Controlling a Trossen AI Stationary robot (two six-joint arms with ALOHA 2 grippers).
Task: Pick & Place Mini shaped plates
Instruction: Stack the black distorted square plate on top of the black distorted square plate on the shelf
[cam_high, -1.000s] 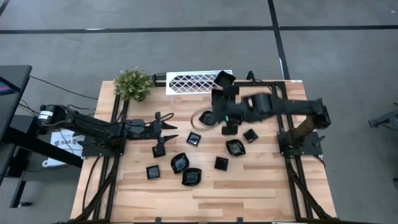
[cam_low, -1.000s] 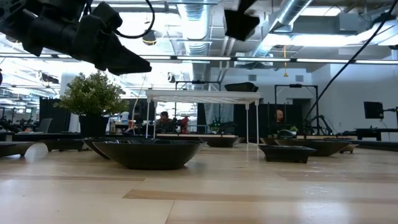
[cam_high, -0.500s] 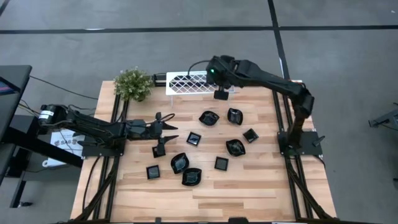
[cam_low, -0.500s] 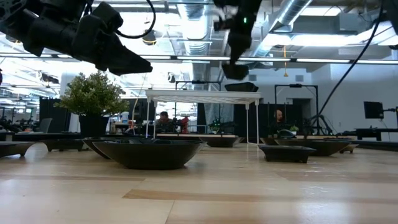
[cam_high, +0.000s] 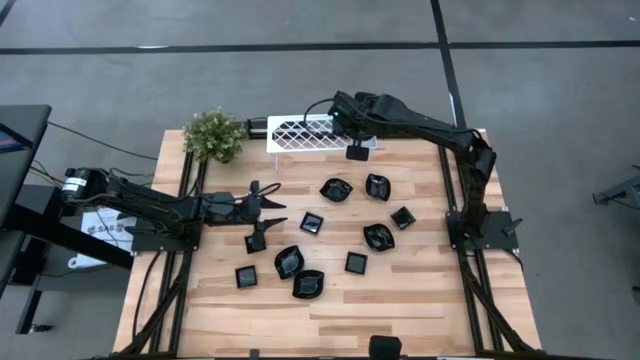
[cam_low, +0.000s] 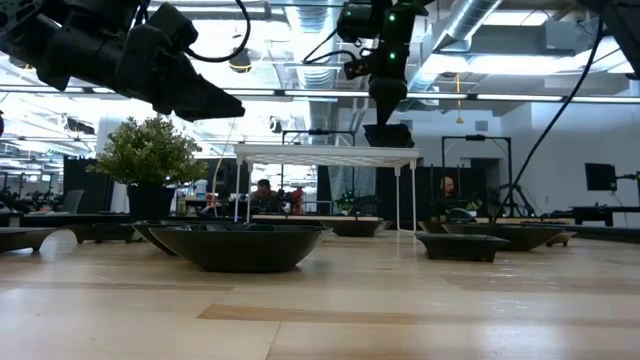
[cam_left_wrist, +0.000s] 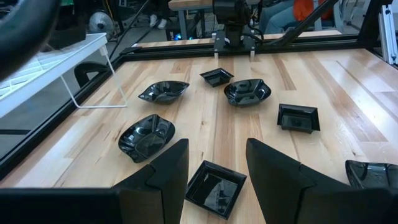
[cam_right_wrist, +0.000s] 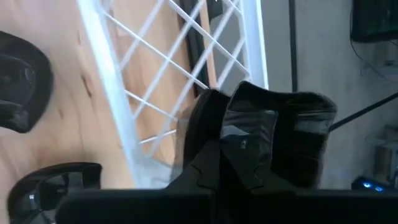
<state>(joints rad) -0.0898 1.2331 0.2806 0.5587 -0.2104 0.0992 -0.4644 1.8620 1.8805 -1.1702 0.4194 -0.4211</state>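
My right gripper (cam_high: 357, 148) is shut on one small glossy black plate (cam_low: 388, 135) over the right end of the white lattice rack (cam_high: 305, 132). The plate is level, at or just above the rack's top. Several more black plates lie flat on the wooden table, among them a wavy one (cam_high: 336, 189) and a square one (cam_high: 312, 223). My left gripper (cam_high: 272, 207) is open and empty above the table's left part. In the left wrist view a square plate (cam_left_wrist: 215, 186) lies on the table below its fingers. My right gripper pinches the plate's rim (cam_right_wrist: 244, 134) between its two fingers, which come from above and point down. The plate (cam_right_wrist: 280, 130) sits level below the fingers (cam_low: 385, 100). Whether its underside touches the rack's top (cam_low: 330, 153), I cannot tell.
A potted plant (cam_high: 214, 133) stands at the far left corner beside the rack. The table's near strip (cam_high: 330, 320) is bare wood. People sit in the room beyond the table in the low view (cam_low: 263, 195).
My right gripper has carried the plate from high over the table's middle toward the far edge, to the rack's right end, and has then come down until the plate is at the rack's top.
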